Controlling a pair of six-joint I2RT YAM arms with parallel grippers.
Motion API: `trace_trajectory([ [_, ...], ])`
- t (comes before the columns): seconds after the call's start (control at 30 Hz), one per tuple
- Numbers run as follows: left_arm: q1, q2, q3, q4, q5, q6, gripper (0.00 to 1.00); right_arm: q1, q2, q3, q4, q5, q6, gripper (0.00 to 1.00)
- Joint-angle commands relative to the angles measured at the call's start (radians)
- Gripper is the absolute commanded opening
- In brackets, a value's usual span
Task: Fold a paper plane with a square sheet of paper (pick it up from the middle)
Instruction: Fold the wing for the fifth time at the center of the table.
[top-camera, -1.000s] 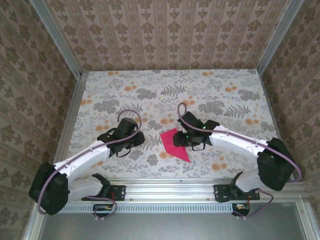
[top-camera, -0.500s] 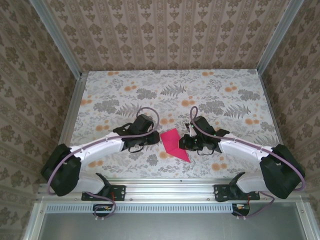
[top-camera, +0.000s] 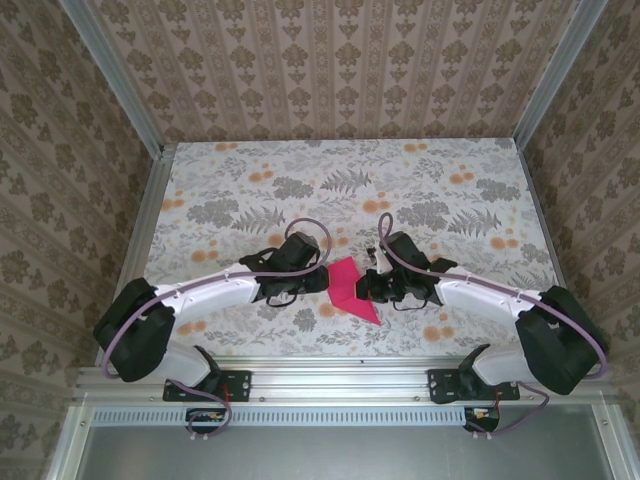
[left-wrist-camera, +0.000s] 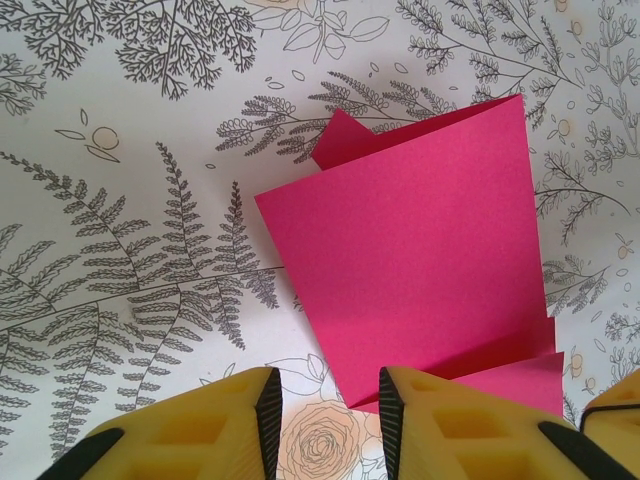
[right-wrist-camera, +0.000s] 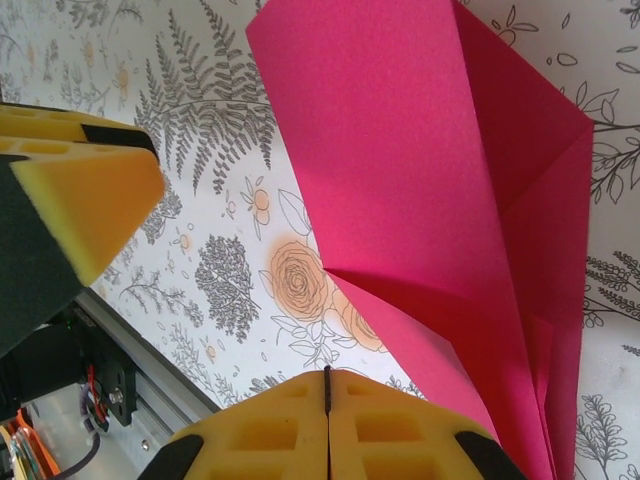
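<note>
Left gripper (left-wrist-camera: 325, 412) is seen low over the tablecloth (left-wrist-camera: 130, 250), jaws parted a little, nothing gripped. The folded paper (top-camera: 349, 287) is found between both grippers, toward the table's near side, one corner just beside a left fingertip. Right gripper (right-wrist-camera: 328, 425) is pressed fully closed, with no pink caught between the pads and the paper just beside it.

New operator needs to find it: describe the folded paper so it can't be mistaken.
Start from the floral tablecloth, near its front edge. Between the left gripper and right gripper lies the partly folded paper: solid magenta-pink with straight edges, unlike the printed grey ferns and orange flowers.
</note>
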Motion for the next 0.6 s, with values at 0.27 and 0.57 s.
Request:
trace_trajectory([
  [0.27, 0.0, 0.005, 0.025, -0.023, -0.024, -0.02, 0.34, -0.013, 0.108, 0.067, -0.032, 0.064, -0.024, 0.07],
  [0.57, 0.0, 0.009, 0.026, -0.028, -0.026, -0.02, 0.34, -0.051, 0.168, 0.063, -0.014, 0.054, -0.032, 0.07],
])
